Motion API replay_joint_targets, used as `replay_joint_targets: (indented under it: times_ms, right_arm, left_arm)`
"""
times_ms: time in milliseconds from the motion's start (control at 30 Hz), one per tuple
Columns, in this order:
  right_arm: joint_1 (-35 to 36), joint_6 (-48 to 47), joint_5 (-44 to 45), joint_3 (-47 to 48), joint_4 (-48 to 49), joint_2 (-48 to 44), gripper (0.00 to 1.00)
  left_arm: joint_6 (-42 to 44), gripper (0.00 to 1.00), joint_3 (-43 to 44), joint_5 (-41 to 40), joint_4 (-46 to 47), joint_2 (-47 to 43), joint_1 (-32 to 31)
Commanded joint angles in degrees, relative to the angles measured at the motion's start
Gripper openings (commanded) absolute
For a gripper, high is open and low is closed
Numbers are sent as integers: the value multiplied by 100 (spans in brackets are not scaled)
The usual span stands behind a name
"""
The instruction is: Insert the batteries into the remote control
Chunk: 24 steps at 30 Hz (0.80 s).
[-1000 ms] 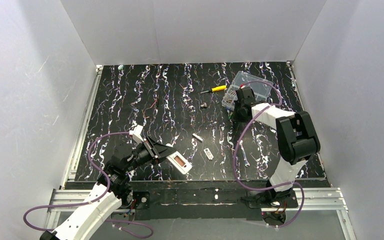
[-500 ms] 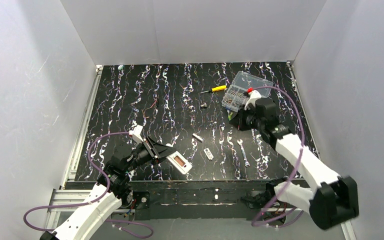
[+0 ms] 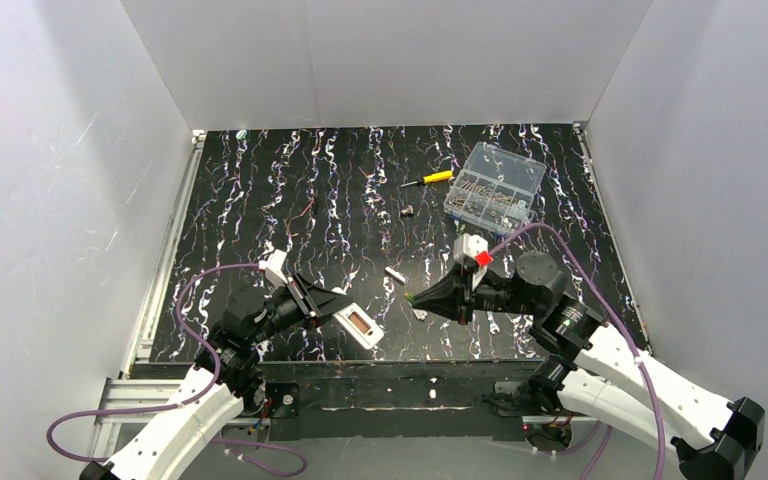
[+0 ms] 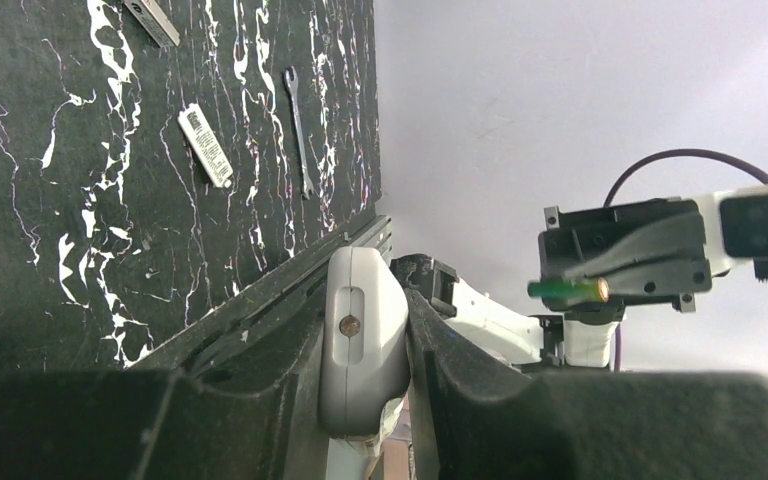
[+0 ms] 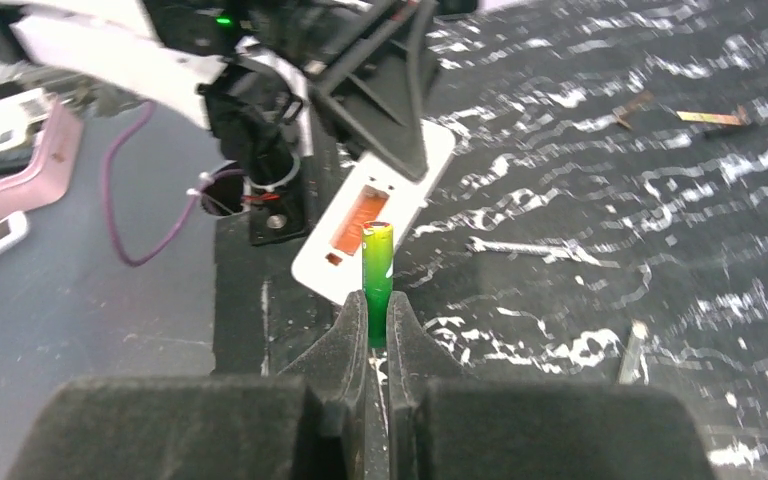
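1. Green battery (image 5: 377, 262) is sitting pinched in right gripper (image 5: 368, 303), most of it poking past the tips.
2. Left gripper (image 3: 322, 303) is clamping remote control (image 3: 361, 326) at the near edge, w/ open bay facing the battery.
3. Risk: grip is looking thin, so the battery could be pivoting or slipping out when pressed vs the bay, esp. if misaligned.

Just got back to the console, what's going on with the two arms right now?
The left gripper is clamped on the remote control, holding it tilted near the front edge of the mat with its open battery bay exposed. The right gripper pinches a green battery by one end and points it at that bay, short of it, so it is not yet loaded. A small flat cover piece lies on the mat between the arms.
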Motion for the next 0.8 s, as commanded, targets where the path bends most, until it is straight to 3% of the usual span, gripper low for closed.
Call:
replay_joint_targets:
  times_ms: [0,267,767]
  right_arm:
    - [246,-684,-997,-215,723,-204,1]
    - [637,-1888,-1487,-314,690,-287,1]
    - [690,-2122,-1355,-36,248,-208,1]
  left_arm:
    - [209,0,281,204,391,-68,-26]
    - [804,0,521,552,503,-128,-25]
    - [3624,0,2447,1995,-1475,-96,-26]
